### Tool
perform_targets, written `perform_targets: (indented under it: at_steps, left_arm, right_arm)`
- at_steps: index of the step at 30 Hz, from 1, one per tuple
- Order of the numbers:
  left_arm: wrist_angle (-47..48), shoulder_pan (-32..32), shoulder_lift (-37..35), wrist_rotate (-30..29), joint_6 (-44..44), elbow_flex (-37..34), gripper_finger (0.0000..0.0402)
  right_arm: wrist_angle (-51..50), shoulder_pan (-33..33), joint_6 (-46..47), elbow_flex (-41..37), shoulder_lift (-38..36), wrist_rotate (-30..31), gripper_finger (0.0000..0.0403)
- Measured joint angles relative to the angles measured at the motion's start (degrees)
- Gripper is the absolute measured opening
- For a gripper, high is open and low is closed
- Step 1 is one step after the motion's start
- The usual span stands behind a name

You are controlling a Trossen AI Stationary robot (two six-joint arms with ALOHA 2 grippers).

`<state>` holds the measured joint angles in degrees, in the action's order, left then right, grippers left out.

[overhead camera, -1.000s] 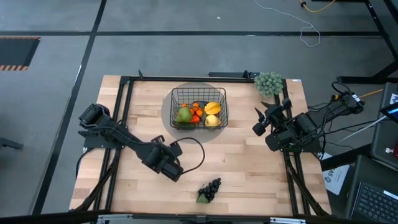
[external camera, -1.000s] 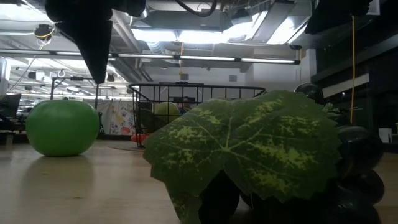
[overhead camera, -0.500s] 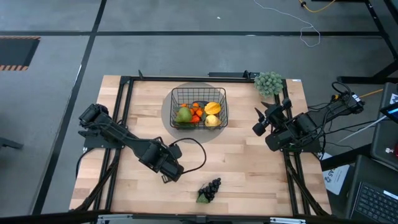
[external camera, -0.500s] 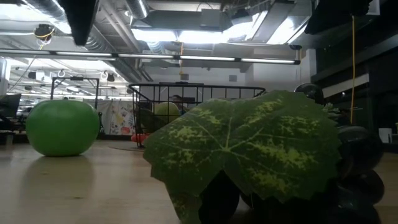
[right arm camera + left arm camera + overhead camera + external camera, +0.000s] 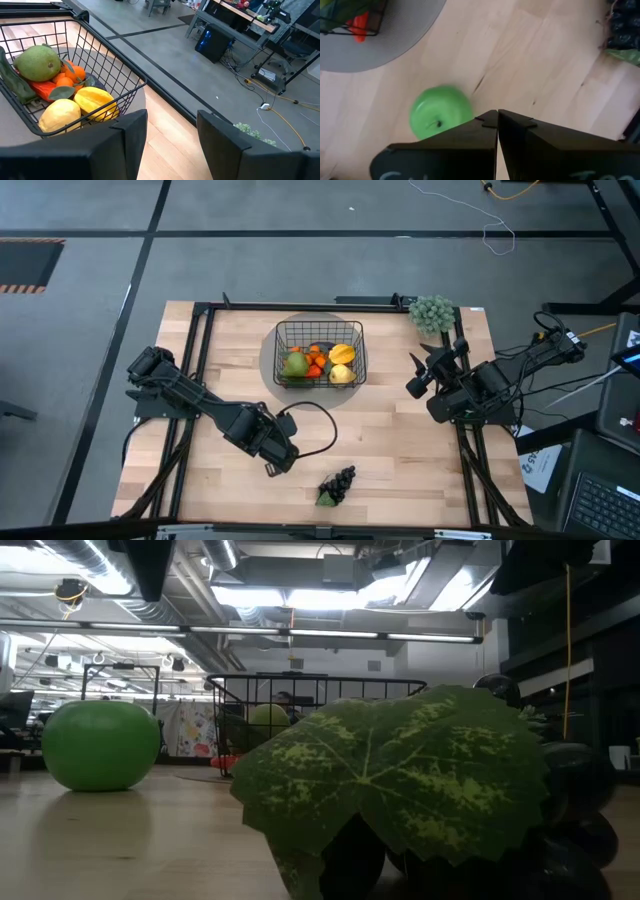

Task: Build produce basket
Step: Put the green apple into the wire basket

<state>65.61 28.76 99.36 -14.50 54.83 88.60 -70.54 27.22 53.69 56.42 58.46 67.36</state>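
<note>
Hanging shut and empty over the surface, left pincer [image 5: 497,114] just beside the green apple [image 5: 440,111], grapes [image 5: 337,484] near, right pincer [image 5: 170,122] waiting partly open by the basket [image 5: 320,353].

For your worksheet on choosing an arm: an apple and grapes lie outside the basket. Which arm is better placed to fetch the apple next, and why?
Left. Its shut gripper hangs right by the apple. The right gripper, open, waits by the table's right edge, nearer the basket.
</note>
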Motion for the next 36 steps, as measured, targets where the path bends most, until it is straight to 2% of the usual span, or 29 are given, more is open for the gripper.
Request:
perform_targets:
  at_steps: [6,11,16,18,28,36]
  left_arm:
    - [0.53,0.01,0.01,-0.03,0.00,0.00,0.0000]
    - [6.67,-0.01,0.01,-0.35,0.00,0.02,0.0000]
    - [8.49,0.01,-0.01,7.37,2.35,0.02,0.0002]
    - [9.43,0.10,0.00,8.71,4.01,0.02,0.0011]
    - [11.34,-0.52,-0.01,7.56,4.61,0.02,0.0094]
    - [11.68,-0.62,-0.01,8.02,4.59,0.02,0.0101]
  right_arm:
    - [0.01,0.01,0.00,0.00,0.00,0.00,0.0174]
    - [0.00,0.00,0.00,0.00,0.00,-0.01,0.0174]
    - [0.00,0.02,0.00,0.00,0.00,-0.01,0.0174]
    - [0.00,0.00,0.00,0.00,0.00,0.00,0.0174]
    - [0.00,0.02,0.00,0.00,0.00,-0.01,0.0174]
    - [0.00,0.02,0.00,0.00,0.00,-0.01,0.0174]
